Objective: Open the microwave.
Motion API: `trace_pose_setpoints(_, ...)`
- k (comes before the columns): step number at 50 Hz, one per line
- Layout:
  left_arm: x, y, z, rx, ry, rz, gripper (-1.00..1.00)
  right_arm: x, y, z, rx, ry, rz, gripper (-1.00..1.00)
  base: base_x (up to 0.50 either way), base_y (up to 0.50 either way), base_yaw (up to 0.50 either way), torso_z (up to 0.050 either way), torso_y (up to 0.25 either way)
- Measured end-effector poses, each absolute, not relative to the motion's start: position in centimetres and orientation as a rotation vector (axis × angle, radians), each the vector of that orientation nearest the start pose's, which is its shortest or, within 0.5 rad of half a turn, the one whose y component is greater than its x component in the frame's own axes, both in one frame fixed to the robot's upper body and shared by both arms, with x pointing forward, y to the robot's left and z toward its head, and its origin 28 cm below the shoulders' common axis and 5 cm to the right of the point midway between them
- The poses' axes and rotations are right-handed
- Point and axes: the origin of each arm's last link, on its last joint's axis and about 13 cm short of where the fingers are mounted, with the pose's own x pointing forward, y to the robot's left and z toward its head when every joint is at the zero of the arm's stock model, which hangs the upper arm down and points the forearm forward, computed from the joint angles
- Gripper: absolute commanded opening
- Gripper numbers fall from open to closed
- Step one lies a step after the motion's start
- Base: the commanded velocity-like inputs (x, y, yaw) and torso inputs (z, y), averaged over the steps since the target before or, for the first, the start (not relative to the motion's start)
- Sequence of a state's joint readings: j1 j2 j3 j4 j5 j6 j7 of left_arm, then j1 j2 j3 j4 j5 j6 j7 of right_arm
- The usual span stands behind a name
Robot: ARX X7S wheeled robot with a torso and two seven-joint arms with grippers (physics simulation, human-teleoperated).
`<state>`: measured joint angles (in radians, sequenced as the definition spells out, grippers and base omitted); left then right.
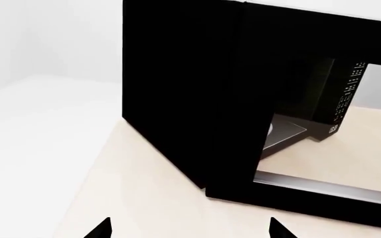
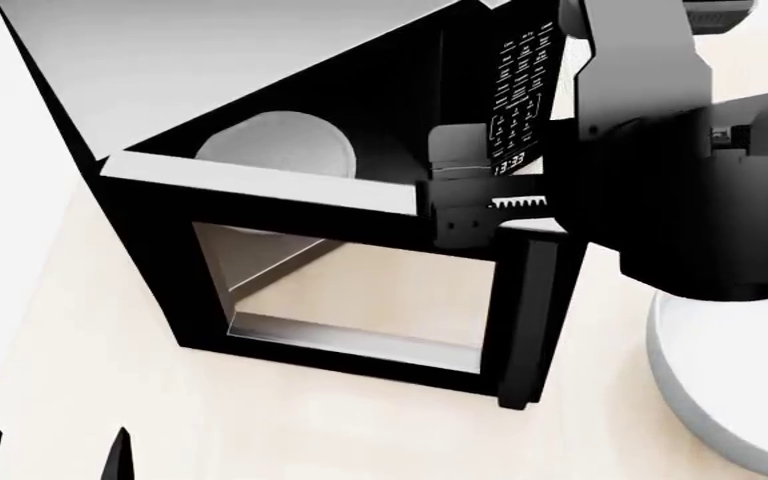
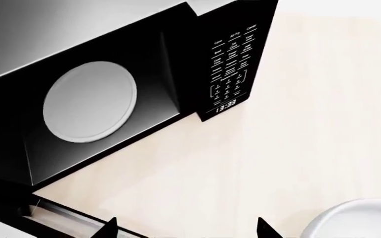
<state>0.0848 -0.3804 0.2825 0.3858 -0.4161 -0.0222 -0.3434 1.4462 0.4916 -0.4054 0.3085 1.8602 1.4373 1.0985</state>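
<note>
Standing on the pale counter (image 2: pixel 77 330), the large black boxy microwave (image 2: pixel 157 70) is seen door-open, its white round turntable (image 3: pixel 90 101) exposed; both arms' fingers are parted, gripping nothing.

The microwave (image 2: pixel 157 240) has a smooth black casing with a dull sheen, and its top, in the upper left of the head view, is a grey brushed-looking metal. The door (image 2: pixel 357 290) holds clear glass that shows pale, matt, wood-toned counter (image 3: pixel 296 124) through it. The turntable (image 3: pixel 90 101) looks matt white. The keypad (image 3: pixel 231 64) is flat black with white print.
</note>
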Motion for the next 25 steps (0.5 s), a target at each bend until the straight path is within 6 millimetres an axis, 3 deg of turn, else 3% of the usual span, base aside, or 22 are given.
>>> trace_pose_setpoints(25, 17.9, 21.1, 6.7, -0.121, -0.119, -0.063, 1.00, 28.2, -13.0, 32.2, 0.026, 0.528, 0.218, 1.00, 0.00, 0.00, 0.00, -0.001, -0.004)
